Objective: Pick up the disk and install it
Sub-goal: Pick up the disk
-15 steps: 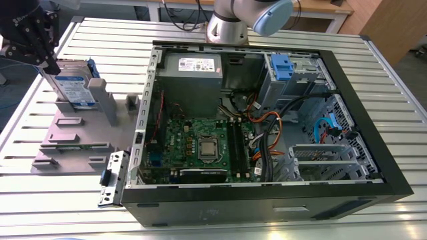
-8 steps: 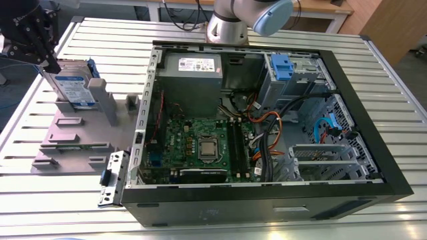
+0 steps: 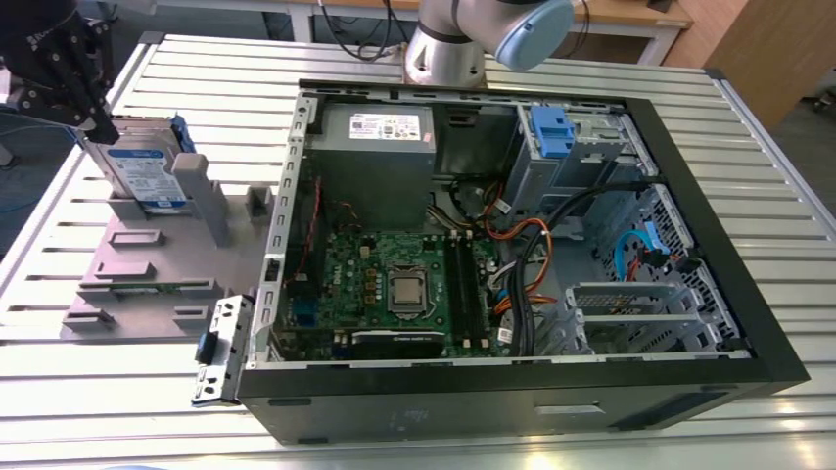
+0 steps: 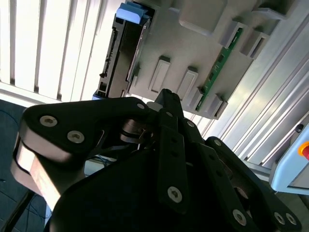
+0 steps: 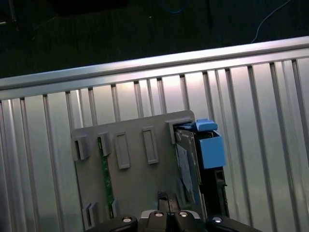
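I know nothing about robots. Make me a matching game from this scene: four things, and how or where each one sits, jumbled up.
Things:
1. disk
2. computer case
3. grey holder
4. green circuit strip

States:
A. lies open, boards showing
B. flat on the slatted table, beside the case
C. stands on edge in the holder
D. thin, set in a holder slot

Pairs: 1-C, 2-A, 3-B, 4-D
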Motion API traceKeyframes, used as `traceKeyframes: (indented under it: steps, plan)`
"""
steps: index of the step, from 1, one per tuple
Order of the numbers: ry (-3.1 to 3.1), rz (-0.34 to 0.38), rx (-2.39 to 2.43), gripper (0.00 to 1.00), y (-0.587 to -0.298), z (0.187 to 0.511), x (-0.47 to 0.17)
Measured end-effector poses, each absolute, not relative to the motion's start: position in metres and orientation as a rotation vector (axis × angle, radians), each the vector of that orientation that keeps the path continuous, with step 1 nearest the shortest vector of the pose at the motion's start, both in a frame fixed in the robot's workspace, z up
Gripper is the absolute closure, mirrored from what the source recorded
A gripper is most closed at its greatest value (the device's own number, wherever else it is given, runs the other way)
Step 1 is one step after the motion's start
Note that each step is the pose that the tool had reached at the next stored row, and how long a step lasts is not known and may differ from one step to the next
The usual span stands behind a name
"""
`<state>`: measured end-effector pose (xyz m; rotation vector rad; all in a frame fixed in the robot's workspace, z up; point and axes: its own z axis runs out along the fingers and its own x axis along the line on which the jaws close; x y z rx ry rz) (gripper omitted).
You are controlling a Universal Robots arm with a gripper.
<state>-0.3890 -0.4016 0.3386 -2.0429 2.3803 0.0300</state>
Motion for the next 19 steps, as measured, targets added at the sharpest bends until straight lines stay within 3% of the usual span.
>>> traceKeyframes:
  steps: [19]
  plan:
    - [2.317,0.03,-2.116,0.89,-0.4016,0.3387,-0.3891]
